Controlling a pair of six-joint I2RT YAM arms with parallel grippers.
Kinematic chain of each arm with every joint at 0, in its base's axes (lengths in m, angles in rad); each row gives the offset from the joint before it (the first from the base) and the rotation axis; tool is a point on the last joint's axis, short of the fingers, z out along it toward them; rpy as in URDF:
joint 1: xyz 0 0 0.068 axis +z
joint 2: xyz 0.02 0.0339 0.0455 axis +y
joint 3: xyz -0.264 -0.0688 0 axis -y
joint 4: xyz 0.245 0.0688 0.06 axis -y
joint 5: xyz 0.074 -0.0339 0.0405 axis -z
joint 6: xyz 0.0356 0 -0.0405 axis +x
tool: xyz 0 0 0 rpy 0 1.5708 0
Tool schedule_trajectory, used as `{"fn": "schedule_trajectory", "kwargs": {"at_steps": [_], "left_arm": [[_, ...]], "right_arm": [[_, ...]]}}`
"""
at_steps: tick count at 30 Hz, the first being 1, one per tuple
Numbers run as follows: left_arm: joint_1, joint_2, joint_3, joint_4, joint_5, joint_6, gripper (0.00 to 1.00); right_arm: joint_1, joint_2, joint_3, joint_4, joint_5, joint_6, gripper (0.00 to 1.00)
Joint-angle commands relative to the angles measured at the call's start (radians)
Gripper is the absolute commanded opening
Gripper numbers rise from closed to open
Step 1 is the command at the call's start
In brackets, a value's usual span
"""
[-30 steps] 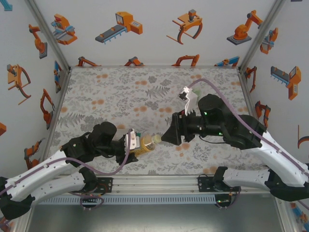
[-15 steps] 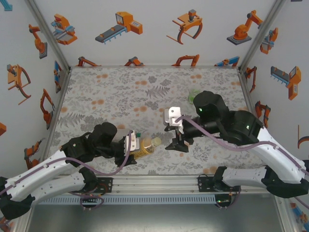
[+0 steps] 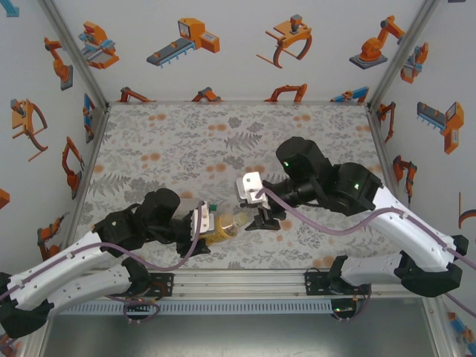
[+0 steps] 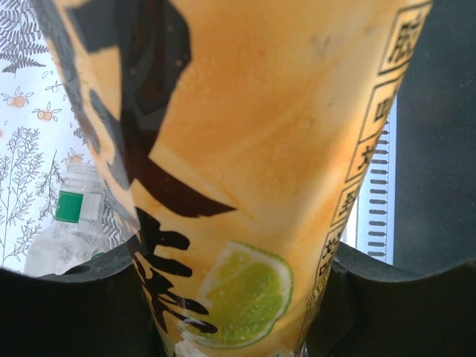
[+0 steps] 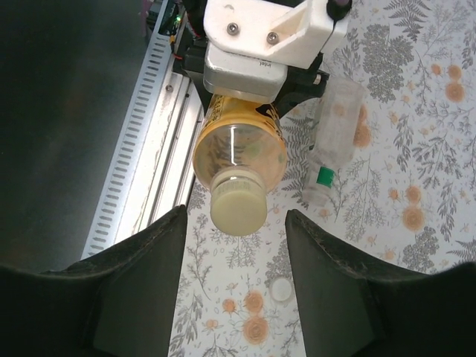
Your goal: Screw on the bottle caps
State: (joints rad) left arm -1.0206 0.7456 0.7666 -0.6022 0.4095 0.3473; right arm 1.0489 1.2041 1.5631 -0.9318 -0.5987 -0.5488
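Note:
My left gripper (image 3: 207,227) is shut on the amber-yellow bottle (image 3: 222,225), holding it off the table with its neck toward the right arm. In the left wrist view the bottle's printed body (image 4: 253,149) sits between the dark jaws. A pale yellowish cap (image 5: 238,202) sits on the bottle's neck. My right gripper (image 5: 234,217) is open, with a finger on each side of that cap and a gap on both sides. In the top view the right gripper (image 3: 253,220) is just off the bottle's cap end.
A clear bottle (image 5: 335,137) with a green band (image 5: 325,176) lies on the floral table beside the held bottle; the left wrist view shows the clear bottle (image 4: 67,230) too. A small white cap (image 5: 280,290) lies loose on the table below. The metal rail (image 3: 238,281) runs along the near edge.
The right arm swung left and its wrist turned, bringing the open fingers in line with the bottle's cap. The left arm and the amber bottle stayed put.

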Motion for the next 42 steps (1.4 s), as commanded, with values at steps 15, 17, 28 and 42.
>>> {"fn": "schedule_trajectory", "kwargs": {"at_steps": [15,17,28,42], "left_arm": [[-0.003,-0.028,0.025,-0.012,0.02,-0.002,0.0],[-0.004,-0.028,0.025,-0.013,0.02,-0.002,0.0],[-0.003,-0.029,0.027,-0.013,0.02,-0.002,0.0],[-0.004,-0.051,0.022,-0.013,0.039,-0.008,0.0]], "right_arm": [[0.005,-0.011,-0.047,0.093,-0.026,0.006,0.48],[0.006,-0.011,-0.043,0.093,-0.029,0.006,0.48],[0.009,-0.006,-0.044,0.08,-0.052,0.005,0.4],[0.015,-0.108,-0.101,0.174,0.007,0.054,0.18]]}}
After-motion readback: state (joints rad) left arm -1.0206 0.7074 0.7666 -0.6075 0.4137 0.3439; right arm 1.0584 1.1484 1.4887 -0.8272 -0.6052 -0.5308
